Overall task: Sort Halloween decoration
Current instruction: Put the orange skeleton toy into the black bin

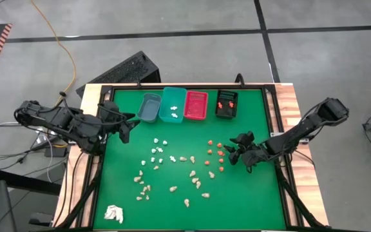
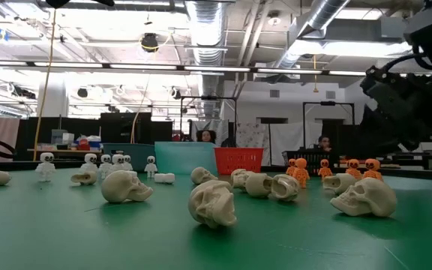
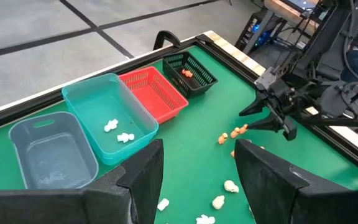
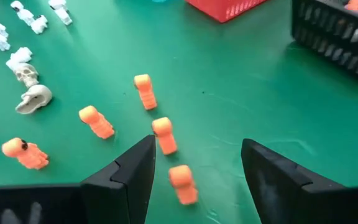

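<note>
I saw the Halloween decoration (image 1: pixel 172 169) spread over the green mat (image 1: pixel 250 200), all of it on the near side of the row of bins. Taking the red bin (image 1: pixel 196 105) as my mark: white skeleton figures (image 1: pixel 158 152) lay toward me and to its left, beige skulls (image 1: pixel 196 182) farther toward me in a loose scatter, and orange figures (image 1: pixel 215 154) toward me and slightly right. A few white pieces already sat in the teal bin (image 1: pixel 172 104) just left of the red one, and orange pieces in the black basket (image 1: pixel 226 104) just to its right. The grey bin (image 1: pixel 149 107) stood at the left end of the row. I could read no label or writing on anything.

The right gripper (image 1: pixel 230 153) hung with its fingers spread, holding nothing, just beside the orange cluster; its wrist view showed orange figures (image 4: pixel 163 135) between the open fingers. The left gripper (image 1: pixel 127 126) was also open and empty, near the mat's left edge beside the grey bin.

A white paper wad (image 1: pixel 113 213) lay in the near left corner. Open mat remained along the near right side, well apart from the red bin.
</note>
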Action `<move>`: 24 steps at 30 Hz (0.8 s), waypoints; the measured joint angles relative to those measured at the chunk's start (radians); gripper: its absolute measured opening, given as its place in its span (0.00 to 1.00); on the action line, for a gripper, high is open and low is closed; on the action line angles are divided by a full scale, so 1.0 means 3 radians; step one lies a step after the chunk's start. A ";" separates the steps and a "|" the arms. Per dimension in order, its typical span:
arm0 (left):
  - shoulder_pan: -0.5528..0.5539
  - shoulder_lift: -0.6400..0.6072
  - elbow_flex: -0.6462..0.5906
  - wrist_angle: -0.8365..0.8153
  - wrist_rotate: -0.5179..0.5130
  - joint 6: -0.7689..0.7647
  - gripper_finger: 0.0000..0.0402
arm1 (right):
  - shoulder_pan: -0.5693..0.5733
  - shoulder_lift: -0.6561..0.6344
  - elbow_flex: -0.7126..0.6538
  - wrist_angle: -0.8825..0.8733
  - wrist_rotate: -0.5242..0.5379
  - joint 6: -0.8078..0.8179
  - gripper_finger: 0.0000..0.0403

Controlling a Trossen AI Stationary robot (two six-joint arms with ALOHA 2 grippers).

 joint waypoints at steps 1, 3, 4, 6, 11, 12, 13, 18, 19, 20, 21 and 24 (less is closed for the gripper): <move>0.0000 0.0000 0.0000 -0.0001 -0.0001 0.0000 0.47 | 0.0000 0.0094 0.0000 0.0060 -0.0016 -0.0010 0.58; 0.0000 0.0000 0.0000 0.0000 -0.0004 0.0000 0.47 | 0.0000 0.0271 -0.0001 0.0181 -0.0025 0.0025 0.58; 0.0000 0.0000 0.0000 0.0000 -0.0003 0.0000 0.47 | 0.0000 0.0354 0.0000 0.0203 -0.0024 0.0099 0.58; 0.0000 0.0000 0.0000 0.0000 -0.0004 -0.0021 0.47 | 0.0000 0.0478 0.0000 0.0192 -0.0021 0.0267 0.58; 0.0000 0.0001 0.0000 0.0000 -0.0004 -0.0016 0.47 | 0.0001 0.0610 0.0003 0.0197 0.0031 0.0536 0.51; 0.0000 0.0000 0.0000 0.0000 -0.0004 -0.0002 0.47 | 0.0001 0.0610 0.0003 0.0192 0.0036 0.0558 0.48; 0.0000 0.0001 0.0000 0.0000 -0.0005 0.0008 0.47 | 0.0001 0.0600 0.0003 0.0197 0.0034 0.0560 0.45; 0.0000 0.0001 0.0000 -0.0001 -0.0005 0.0072 0.47 | 0.0000 0.0599 0.0005 0.0288 -0.0005 0.0572 0.24; 0.0000 0.0001 0.0000 -0.0001 -0.0006 0.0090 0.47 | 0.0000 0.0599 0.0005 0.0329 -0.0016 0.0572 0.20; 0.0000 0.0001 0.0000 -0.0002 -0.0005 0.0100 0.47 | 0.0000 0.0599 0.0007 0.0372 -0.0024 0.0572 0.15; 0.0000 0.0001 0.0000 -0.0001 -0.0005 0.0108 0.47 | 0.0000 0.0599 0.0023 0.0385 -0.0024 0.0572 0.11; 0.0000 0.0001 0.0000 -0.0002 -0.0005 0.0109 0.47 | -0.0001 0.0571 0.0129 0.0387 -0.0033 0.0533 0.03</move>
